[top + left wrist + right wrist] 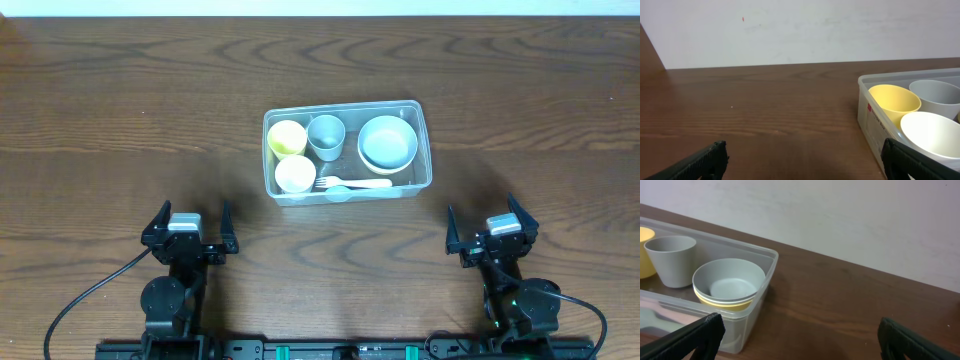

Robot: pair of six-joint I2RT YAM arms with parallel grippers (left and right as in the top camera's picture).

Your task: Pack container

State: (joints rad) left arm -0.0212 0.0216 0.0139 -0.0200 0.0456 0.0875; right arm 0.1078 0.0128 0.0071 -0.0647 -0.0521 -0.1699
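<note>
Container point(340, 107) looks packed from here: cups point(326, 135), bowl stack point(387, 142), fork point(355, 183) inside. Left gripper point(194, 216), right gripper point(483, 215) both wide, empty, well back. Reckon final step, no pick needed.

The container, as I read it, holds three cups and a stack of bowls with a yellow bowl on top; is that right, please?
Not quite: the top bowl is grey-blue, with a yellow bowl under it, as the right wrist view shows. The container does hold the yellow cup, grey cup and white cup as well.
</note>
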